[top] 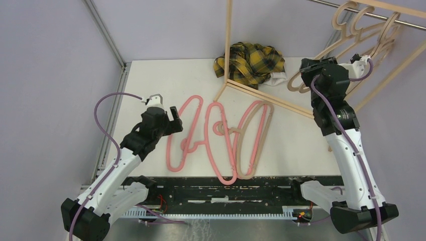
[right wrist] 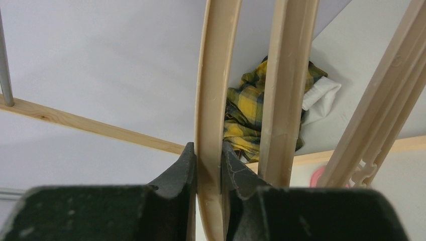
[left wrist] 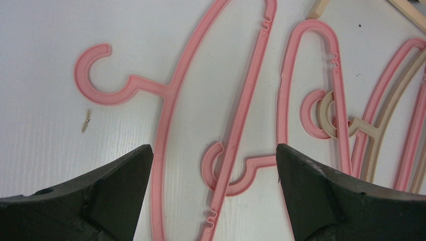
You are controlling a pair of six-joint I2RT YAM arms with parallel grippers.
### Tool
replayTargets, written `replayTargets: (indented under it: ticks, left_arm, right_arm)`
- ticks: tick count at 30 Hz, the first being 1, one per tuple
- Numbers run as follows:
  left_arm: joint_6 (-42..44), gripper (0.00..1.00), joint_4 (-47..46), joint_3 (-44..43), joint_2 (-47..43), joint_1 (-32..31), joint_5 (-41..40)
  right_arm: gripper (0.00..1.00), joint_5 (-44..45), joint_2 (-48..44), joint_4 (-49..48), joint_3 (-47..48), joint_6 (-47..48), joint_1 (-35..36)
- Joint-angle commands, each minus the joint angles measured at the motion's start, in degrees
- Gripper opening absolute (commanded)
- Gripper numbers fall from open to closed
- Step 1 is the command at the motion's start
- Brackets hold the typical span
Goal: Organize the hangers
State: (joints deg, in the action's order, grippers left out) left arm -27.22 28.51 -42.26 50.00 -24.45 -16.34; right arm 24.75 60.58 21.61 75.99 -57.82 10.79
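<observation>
Three pink hangers (top: pixel 216 145) lie side by side on the white table, with a tan hanger (top: pixel 247 163) on top of the right one. My left gripper (top: pixel 175 120) is open and empty, hovering over the leftmost pink hanger (left wrist: pixel 171 90), its jaws either side of a second pink hanger's hook (left wrist: pixel 236 183). My right gripper (top: pixel 305 71) is shut on a tan hanger (right wrist: pixel 213 75) and holds it up by the rack; that hanger's loop shows in the top view (top: pixel 295 83). More tan hangers (top: pixel 361 25) hang on the rail at the top right.
The light wooden rack frame (top: pixel 228 40) with its metal rail (top: pixel 402 21) stands at the back right, its base bar (top: pixel 266 95) crossing the table. A yellow-black plaid cloth (top: pixel 251 63) lies crumpled inside the frame. Purple walls close in both sides.
</observation>
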Motion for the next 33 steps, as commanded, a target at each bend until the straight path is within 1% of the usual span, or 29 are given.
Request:
replayTargets:
  ticks: [1,3,5,12,15,20,25,28,30,33]
  left_arm:
    - [-0.37,0.99,-2.89,-0.08,-0.12,0.22,0.51]
    - [-0.37,0.99,-2.85,-0.18,-0.20,0.24,0.51]
    - [-0.29,0.99,-2.90,-0.19,-0.31,0.24,0.52]
    - [-0.46,0.99,-2.85,-0.25,-0.55,0.26,0.72]
    - [-0.30,0.99,-2.79,-0.34,-0.65,0.22,0.75]
    - [-0.28,0.99,-2.81,-0.03,-0.91,0.24,0.60]
    - [-0.24,0.99,-2.93,-0.18,-0.26,0.19,0.85]
    - [-0.07,0.99,-3.13,-0.51,0.50,0.24,0.94]
    - [-0.02,0.99,-3.46,-0.54,0.85,0.24,0.89]
    - [-0.11,0.99,-3.87,-0.53,1.38,0.20,1.07]
  right_arm:
    - [0.45,2.53,-0.44,3.48,-0.08,-1.06,-1.36]
    - [0.56,-0.03,0.12,3.11,0.75,0.19,-1.38]
    - [0.64,-2.10,0.54,3.16,2.11,1.51,-1.38]
    - [0.83,-4.16,-1.60,4.24,4.80,4.56,-1.41]
    - [0.87,-4.32,-3.09,5.90,6.28,6.60,-1.40]
    - [0.89,-1.88,-7.71,10.03,8.51,10.79,-1.38]
    - [0.90,6.27,-11.68,14.81,11.14,17.79,-1.39]
    - [0.91,9.71,-13.14,15.56,11.66,22.84,-1.39]
    - [0.90,7.14,-14.25,12.70,10.68,26.16,-1.38]
    - [0.86,-3.35,-13.52,8.99,11.30,30.30,-1.38]
